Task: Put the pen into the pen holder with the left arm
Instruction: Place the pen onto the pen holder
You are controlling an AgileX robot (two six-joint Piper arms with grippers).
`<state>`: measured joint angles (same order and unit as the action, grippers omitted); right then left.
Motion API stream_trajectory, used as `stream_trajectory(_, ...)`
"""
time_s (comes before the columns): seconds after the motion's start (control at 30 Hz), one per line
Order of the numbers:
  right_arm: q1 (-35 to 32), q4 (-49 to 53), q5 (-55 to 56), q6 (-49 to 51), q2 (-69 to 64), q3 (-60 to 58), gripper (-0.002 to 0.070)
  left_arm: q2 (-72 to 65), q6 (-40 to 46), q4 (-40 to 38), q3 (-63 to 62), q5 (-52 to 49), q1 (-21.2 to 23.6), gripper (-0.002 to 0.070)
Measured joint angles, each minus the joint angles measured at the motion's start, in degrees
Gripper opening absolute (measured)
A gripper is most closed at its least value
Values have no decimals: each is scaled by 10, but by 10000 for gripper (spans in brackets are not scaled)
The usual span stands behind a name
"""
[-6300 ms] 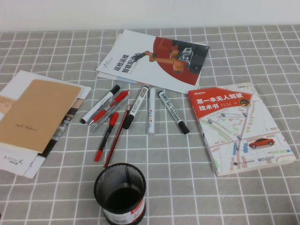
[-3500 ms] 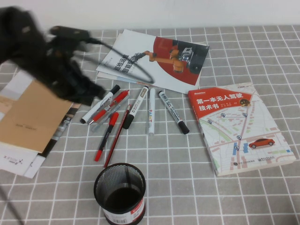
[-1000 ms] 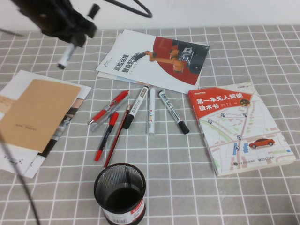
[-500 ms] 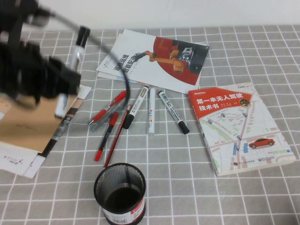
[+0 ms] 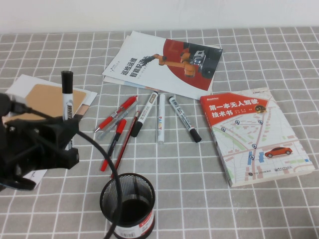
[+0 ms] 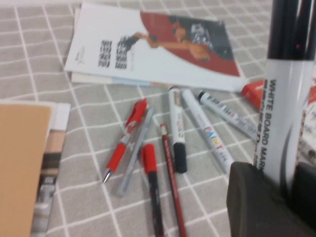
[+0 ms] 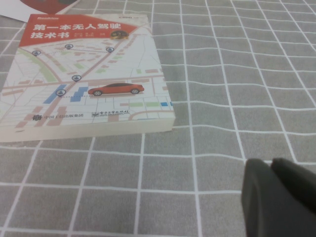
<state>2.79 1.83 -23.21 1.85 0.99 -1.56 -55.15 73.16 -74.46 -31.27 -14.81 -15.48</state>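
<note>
Left gripper (image 5: 55, 137) over the near-left part of the counter (image 5: 209, 199), above the brown-covered booklet (image 5: 47, 97); jaws closed on the pen (image 5: 67, 97), which stands upright in them, black cap up; wrist view confirms the white barrel (image 6: 276, 128) clamped between the pads.

Pen holder (image 5: 127, 205) at the near edge, to the right of the gripper and apart from it; nothing inside as far as the mesh shows.

Progress, as judged: pick-up done, pen lifted clear of the counter; carry partly done; left to do are bringing the pen over the holder's mouth, lowering it in, and letting go.

The other pens (image 5: 144, 115) lie loose in a fan behind the holder, untouched.

Right gripper (image 7: 279, 197) low over bare counter beside the map-covered book (image 7: 79, 74); not seen in the high view; jaws appear closed, holding nothing.
</note>
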Motion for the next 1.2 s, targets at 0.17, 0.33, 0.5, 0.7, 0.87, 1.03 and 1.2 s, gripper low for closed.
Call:
stream_trajectory(0.17, 0, 0, 0, 0, 0, 0, -15, 6, 172, -182, 14, 1, 0, 109)
stream_trajectory(0.33, 0, 0, 0, 0, 0, 0, -15, 6, 213, -230, 17, 5, 0, 109)
stream_trajectory(0.5, 0, 0, 0, 0, 0, 0, -15, 6, 217, -235, 17, 5, 0, 109)
stream_trajectory(0.7, 0, 0, 0, 0, 0, 0, -15, 5, 217, -238, 17, 5, 0, 109)
stream_trajectory(0.87, 0, 0, 0, 0, 0, 0, -15, -15, 217, -239, 17, -19, 0, 109)
stream_trajectory(1.03, 0, 0, 0, 0, 0, 0, -15, -28, 216, -239, 17, -50, 0, 109)
stream_trajectory(1.2, 0, 0, 0, 0, 0, 0, -15, -29, 213, -239, 17, -55, 0, 109)
